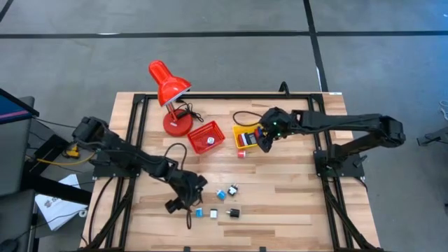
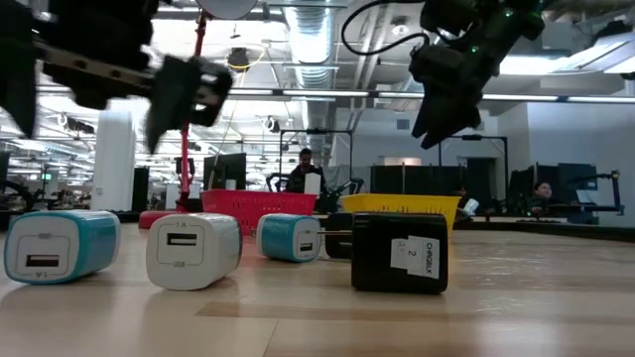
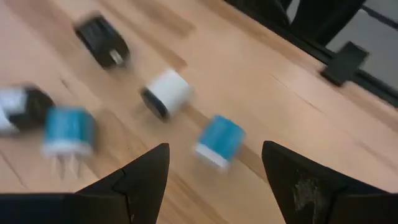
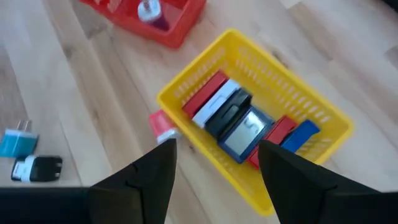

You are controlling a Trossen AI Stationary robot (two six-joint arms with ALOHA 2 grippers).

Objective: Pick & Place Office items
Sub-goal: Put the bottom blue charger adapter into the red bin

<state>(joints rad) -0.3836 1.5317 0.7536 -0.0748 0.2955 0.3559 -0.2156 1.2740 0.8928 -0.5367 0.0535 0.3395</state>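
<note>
While my left pincer (image 3: 214, 171) hangs open and empty over the bench (image 1: 280, 203), five small chargers (image 1: 222, 196) lie loose beneath it: two cyan, one white, two black. Despite some blur, I can see which way they point. My right pincer (image 4: 217, 165), also open and empty, hovers above the yellow basket (image 4: 311, 102), where about six flat pieces (image 4: 239, 121) lie side by side.

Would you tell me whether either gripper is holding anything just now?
Neither: the left gripper is open above the chargers, and the right gripper is open over the yellow basket.
</note>
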